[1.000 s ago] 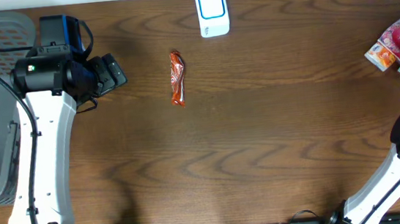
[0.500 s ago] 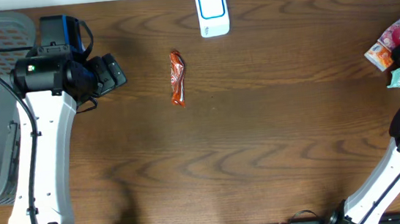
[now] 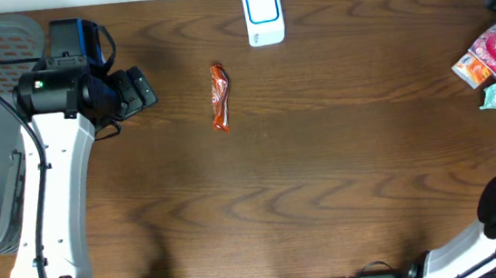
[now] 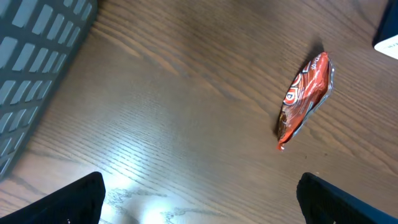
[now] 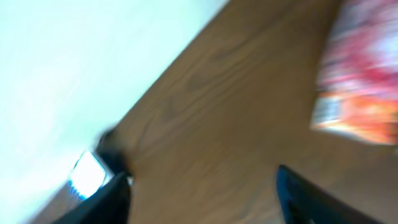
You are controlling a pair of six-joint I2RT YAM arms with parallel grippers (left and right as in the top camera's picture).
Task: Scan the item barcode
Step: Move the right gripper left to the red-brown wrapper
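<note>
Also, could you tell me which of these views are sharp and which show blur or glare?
Overhead: sharp and evenly lit. Left wrist: crisp on the red snack packet, with glare on the table near the bottom. Right wrist: heavy motion blur; the pink and orange packets are only colour smears.

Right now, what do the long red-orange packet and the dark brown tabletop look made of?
Long red-orange packet: probably plastic or foil film, glossy; crinkled surface, silvery crimped edge. Dark brown tabletop: wood or wood-look laminate, can't tell which; satin sheen, visible grain, light glare near the left wrist camera.
</note>
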